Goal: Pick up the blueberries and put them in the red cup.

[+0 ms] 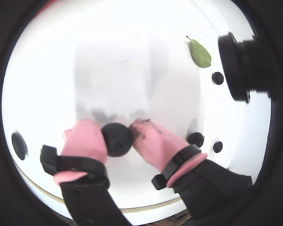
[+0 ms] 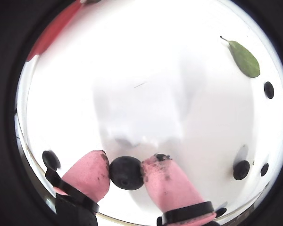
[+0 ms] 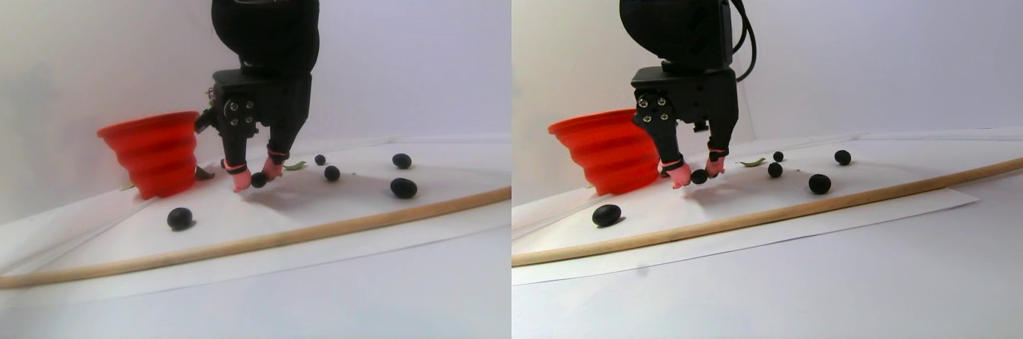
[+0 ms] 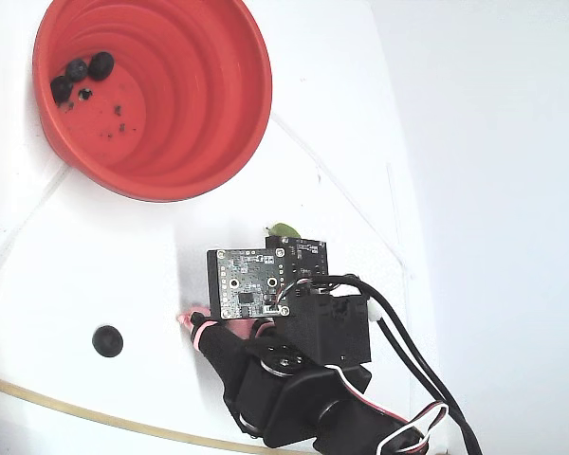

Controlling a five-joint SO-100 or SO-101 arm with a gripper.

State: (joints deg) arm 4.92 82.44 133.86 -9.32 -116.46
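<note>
Both wrist views show one dark round blueberry (image 1: 117,140) (image 2: 127,173) pinched between my pink fingertips (image 1: 85,136). My gripper (image 1: 117,133) (image 2: 126,165) (image 3: 257,177) is shut on it, low over the white sheet, just right of the red cup (image 3: 156,153) in the stereo pair view. Whether the berry touches the sheet I cannot tell. The red cup (image 4: 199,95) stands upright with three blueberries (image 4: 79,74) on its bottom. Loose blueberries lie on the sheet (image 3: 180,217) (image 3: 404,188) (image 3: 332,173) (image 4: 107,341). In the fixed view the arm hides the held berry.
A green leaf (image 1: 200,54) (image 3: 294,166) (image 4: 284,229) lies past the gripper. A long wooden stick (image 3: 280,235) (image 4: 76,403) runs along the sheet's front edge. A black camera body (image 1: 238,66) juts in at a wrist view's right.
</note>
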